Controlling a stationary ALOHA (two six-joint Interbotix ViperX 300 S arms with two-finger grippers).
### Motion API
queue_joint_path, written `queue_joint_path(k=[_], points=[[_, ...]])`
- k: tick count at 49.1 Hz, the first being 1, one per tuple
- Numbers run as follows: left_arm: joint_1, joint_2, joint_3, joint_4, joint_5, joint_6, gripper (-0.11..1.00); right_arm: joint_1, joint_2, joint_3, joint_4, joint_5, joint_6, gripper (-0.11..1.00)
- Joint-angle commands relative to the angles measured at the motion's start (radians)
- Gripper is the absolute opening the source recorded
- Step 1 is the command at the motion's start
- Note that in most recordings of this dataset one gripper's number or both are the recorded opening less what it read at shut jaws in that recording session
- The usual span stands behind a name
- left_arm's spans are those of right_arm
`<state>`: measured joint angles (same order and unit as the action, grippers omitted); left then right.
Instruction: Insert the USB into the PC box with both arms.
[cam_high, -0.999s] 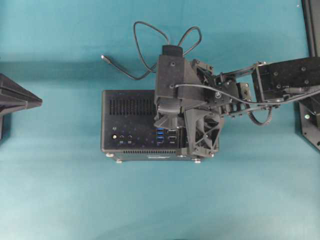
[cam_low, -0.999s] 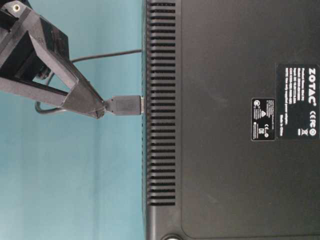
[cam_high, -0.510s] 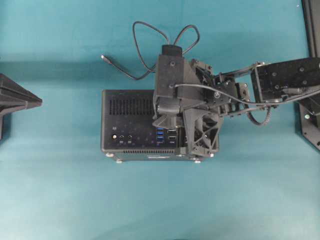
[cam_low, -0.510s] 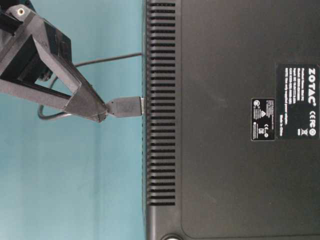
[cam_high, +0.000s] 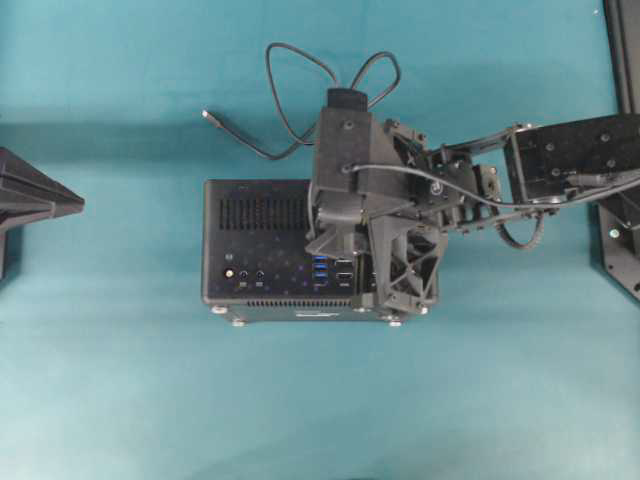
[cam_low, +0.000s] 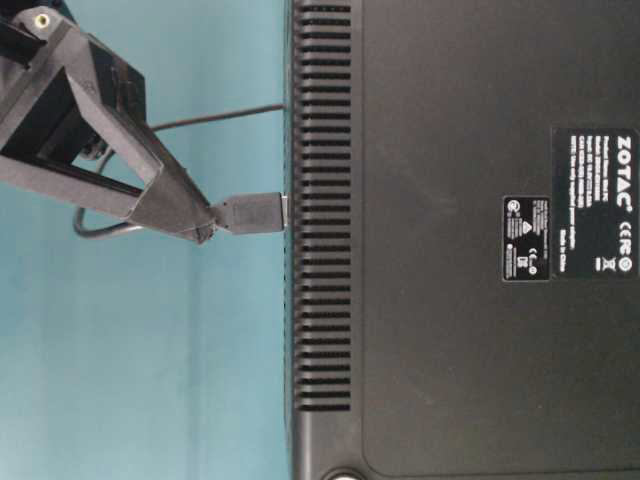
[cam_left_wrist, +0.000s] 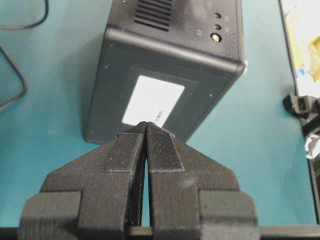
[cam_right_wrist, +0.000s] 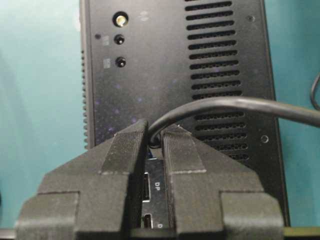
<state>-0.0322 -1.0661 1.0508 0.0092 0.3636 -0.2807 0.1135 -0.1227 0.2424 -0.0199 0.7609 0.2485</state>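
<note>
Right now your right claw (cam_low: 205, 225) is pinched narrow on the USB (cam_low: 250, 212), holding the plug by its rear end with the silver tip meeting the port face of the PC box (cam_low: 460, 240) in the table-level view. From the right wrist view the cable arcs out from between the fingers toward 3 o'clock, and the plug body is buried between them, over the strip of ports. The step in hand looks like the insertion itself: the tip appears at the socket mouth but not seated, so your next move calls for a straight, gentle push along the plug's axis, with no sideways twist. Your left claw (cam_left_wrist: 146, 150) has its fingers pressed together on nothing, parked well clear at 9 o'clock of the box, not yet bracing it; the box may slide on the surface (cam_high: 150, 400) if you push unbraced. Overhead, the right arm covers the plug and target socket, so you cannot tell which port is engaged. The cable's loops lie at 12 o'clock.
</note>
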Motion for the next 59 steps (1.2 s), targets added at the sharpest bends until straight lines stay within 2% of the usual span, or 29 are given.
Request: queue_joint_path(k=[1, 8, 19, 34, 59], points=[[-0.002, 0.005, -0.012, 0.002, -0.006, 0.000, 0.00, -0.003, -0.002, 0.005, -0.002, 0.009, -0.002, 0.08], [-0.002, 0.005, -0.011, 0.002, -0.006, 0.000, 0.00, 0.017, -0.002, 0.008, 0.009, 0.009, 0.006, 0.08], [-0.002, 0.005, -0.009, 0.002, -0.006, 0.000, 0.00, 0.058, 0.000, 0.009, 0.060, -0.008, 0.012, 0.08], [-0.003, 0.003, -0.009, 0.002, -0.005, 0.000, 0.00, 0.026, 0.006, 0.020, 0.041, -0.029, 0.002, 0.08], [-0.003, 0.005, -0.006, 0.002, -0.006, 0.000, 0.00, -0.006, 0.006, 0.037, 0.038, -0.055, 0.005, 0.08]])
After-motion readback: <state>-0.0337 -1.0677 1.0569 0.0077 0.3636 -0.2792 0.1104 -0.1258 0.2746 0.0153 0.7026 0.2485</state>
